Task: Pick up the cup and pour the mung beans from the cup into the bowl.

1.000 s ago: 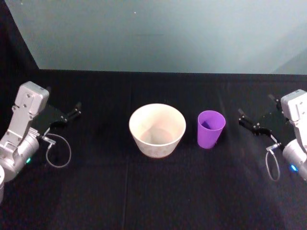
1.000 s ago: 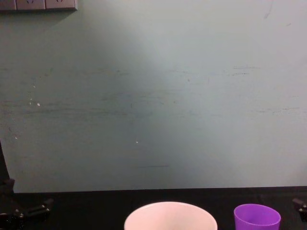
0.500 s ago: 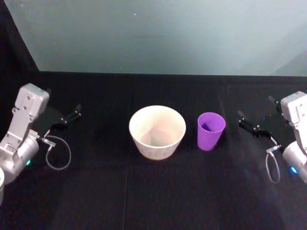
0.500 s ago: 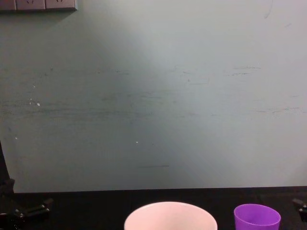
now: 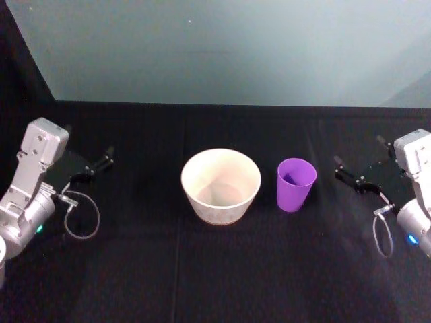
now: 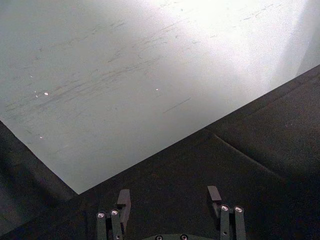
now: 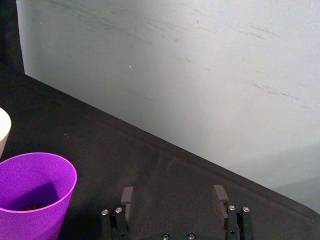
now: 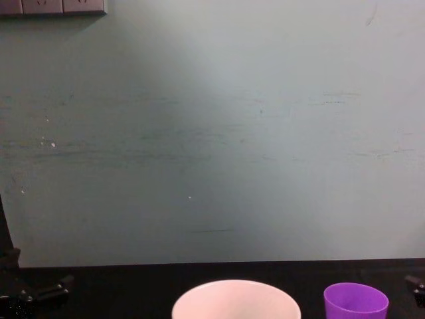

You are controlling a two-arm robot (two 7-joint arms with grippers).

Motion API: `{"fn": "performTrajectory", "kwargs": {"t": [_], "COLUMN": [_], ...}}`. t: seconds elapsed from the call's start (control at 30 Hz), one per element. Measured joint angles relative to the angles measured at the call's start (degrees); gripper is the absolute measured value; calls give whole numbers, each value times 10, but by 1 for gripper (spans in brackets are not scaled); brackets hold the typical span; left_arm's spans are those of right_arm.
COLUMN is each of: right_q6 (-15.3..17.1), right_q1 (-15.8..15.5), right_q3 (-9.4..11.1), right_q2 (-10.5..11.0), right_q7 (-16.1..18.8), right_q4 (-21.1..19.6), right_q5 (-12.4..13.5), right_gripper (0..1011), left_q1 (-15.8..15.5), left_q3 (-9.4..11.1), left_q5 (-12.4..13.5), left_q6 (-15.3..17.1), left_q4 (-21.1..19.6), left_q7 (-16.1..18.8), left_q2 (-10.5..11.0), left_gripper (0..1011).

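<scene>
So the small bright purple plastic cup (image 5: 296,183) stands upright on the black tabletop (image 5: 222,269), just right of the wide round white bowl (image 5: 219,202) but not touching it. It's off to the left of the right gripper (image 7: 173,189) with a clear gap between, so of the 2 arms the right is nearer, and I'd guess it reaches in sideways. Its jaws are spread wide, nothing between them; the left gripper (image 6: 169,191) sits parked far left, jaws also wide apart and empty.
</scene>
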Motion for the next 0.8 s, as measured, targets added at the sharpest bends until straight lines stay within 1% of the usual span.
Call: {"fn": "performTrajectory", "kwargs": {"t": [0.1, 0.17, 0.23, 0.33, 0.37, 0.47, 0.5, 0.53, 0.6, 0.7, 0.73, 0.8], "right_q6": [-2, -4, -6, -14, -20, -33, -44, -49, -67, -80, -90, -96], "right_q1": [-2, -7, -12, -27, -35, -48, -57, -61, -73, -82, -89, -92], "right_q3": [3, 9, 14, 26, 32, 41, 47, 49, 56, 60, 62, 62], "right_q2": [0, 3, 7, 14, 18, 26, 31, 33, 36, 37, 37, 37], "right_q7": [3, 14, 23, 48, 62, 87, 104, 111, 126, 137, 148, 154], "right_q4": [0, -4, -8, -16, -20, -28, -32, -34, -38, -40, -41, -41], "right_q5": [0, 6, 14, 34, 45, 65, 77, 81, 90, 94, 97, 97], "right_gripper": [1003, 1003, 1003, 1003, 1003, 1003, 1003, 1003, 1003, 1003, 1002, 1003], "left_q1": [0, 0, 0, 0, 0, 0, 0, 0, 0, 0, 0, 0], "left_q3": [0, 0, 0, 0, 0, 0, 0, 0, 0, 0, 0, 0], "left_q5": [0, 0, 0, 0, 0, 0, 0, 0, 0, 0, 0, 0], "left_q6": [0, 0, 0, 0, 0, 0, 0, 0, 0, 0, 0, 0], "left_q4": [0, 0, 0, 0, 0, 0, 0, 0, 0, 0, 0, 0], "left_q7": [0, 0, 0, 0, 0, 0, 0, 0, 0, 0, 0, 0], "left_q2": [0, 0, 0, 0, 0, 0, 0, 0, 0, 0, 0, 0], "left_gripper": [1000, 1000, 1000, 1000, 1000, 1000, 1000, 1000, 1000, 1000, 1000, 1000]}}
